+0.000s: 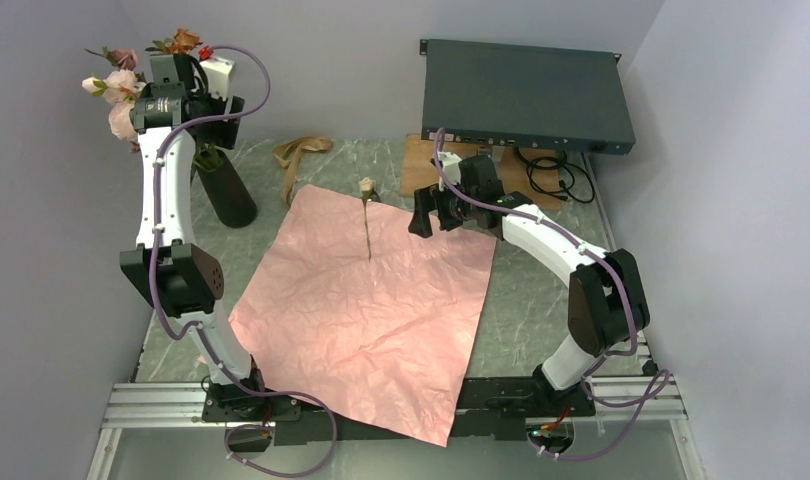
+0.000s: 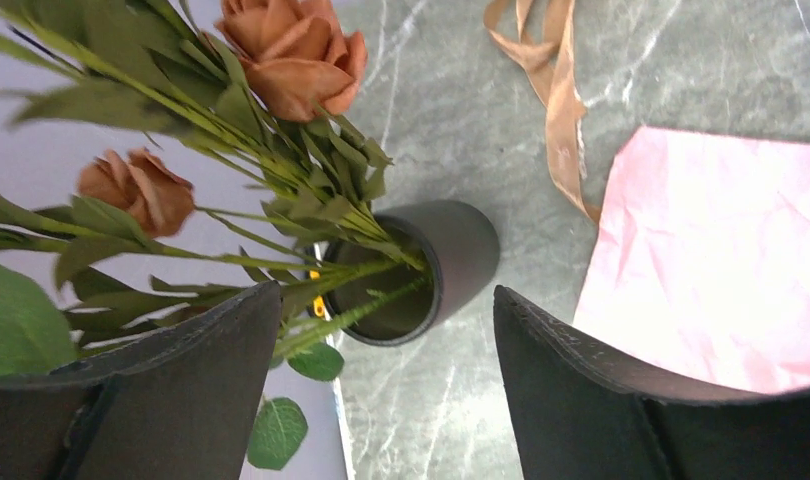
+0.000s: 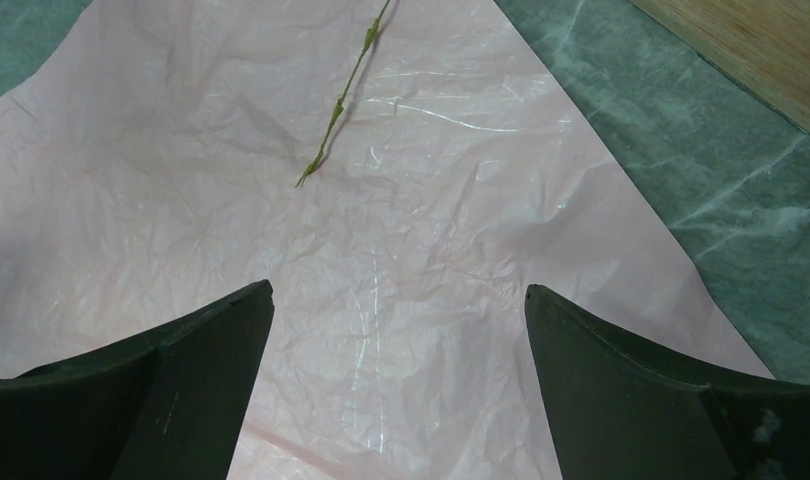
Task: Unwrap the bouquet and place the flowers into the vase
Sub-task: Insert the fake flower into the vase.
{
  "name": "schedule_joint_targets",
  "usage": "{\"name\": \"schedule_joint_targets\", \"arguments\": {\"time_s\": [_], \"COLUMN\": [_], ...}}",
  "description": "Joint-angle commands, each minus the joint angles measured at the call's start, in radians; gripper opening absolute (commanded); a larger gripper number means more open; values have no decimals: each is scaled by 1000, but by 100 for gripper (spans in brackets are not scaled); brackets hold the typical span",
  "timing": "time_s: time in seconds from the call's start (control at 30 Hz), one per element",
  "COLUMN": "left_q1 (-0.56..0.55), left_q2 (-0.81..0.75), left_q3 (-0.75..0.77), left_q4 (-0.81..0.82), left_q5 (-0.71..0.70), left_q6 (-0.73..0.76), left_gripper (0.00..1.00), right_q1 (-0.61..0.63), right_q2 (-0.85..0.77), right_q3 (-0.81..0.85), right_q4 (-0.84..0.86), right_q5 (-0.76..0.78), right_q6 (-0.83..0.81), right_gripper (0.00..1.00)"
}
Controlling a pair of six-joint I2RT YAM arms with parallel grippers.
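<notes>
Standing in the vase (image 2: 466, 250), most flowers (image 2: 291, 50) lean by the left tool (image 2: 386, 295), jaws apart, gripping nothing. One light, bendy rose (image 1: 367, 225) lies on the pink paper (image 1: 381, 310); the wide-open, empty right tool (image 3: 399, 290) should pinch mid-stem gently.

Left arm (image 1: 168, 190) & right arm (image 1: 541, 235): white shells w/ black joints, purple cables (image 1: 267, 82) looped alongside; fingers (image 2: 181, 390) matte black, curved.

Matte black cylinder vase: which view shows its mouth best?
Left wrist: it looks down into the vase mouth, with green stems entering. Top external shows only its side wall. Right wrist: not visible.
</notes>
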Motion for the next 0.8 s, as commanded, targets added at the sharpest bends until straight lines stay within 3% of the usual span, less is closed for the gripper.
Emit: {"name": "schedule_joint_targets", "arguments": {"time_s": [0.0, 0.1, 0.27, 0.43, 0.77], "left_q1": [1, -1, -49, -178, -367], "left_q2": [-62, -92, -151, -138, 110], "left_q3": [53, 35, -39, -108, -45], "left_q4": [-120, -163, -200, -211, -162], "left_q5": [21, 60, 186, 269, 496], "left_q6": [-33, -50, -49, -89, -352], "left_gripper": [85, 89, 80, 73, 53], "right_q1": [1, 1, 1, 1, 0], "right_q2": [-16, -24, -30, -33, -90], "right_q3": [29, 22, 15, 11, -20], "right_q4": [12, 10, 8, -2, -40], "right_q5": [-15, -21, -33, -37, 20], "right_q6": [-23, -31, -39, -41, -90], "right_gripper": [100, 100, 100, 100, 100]}}
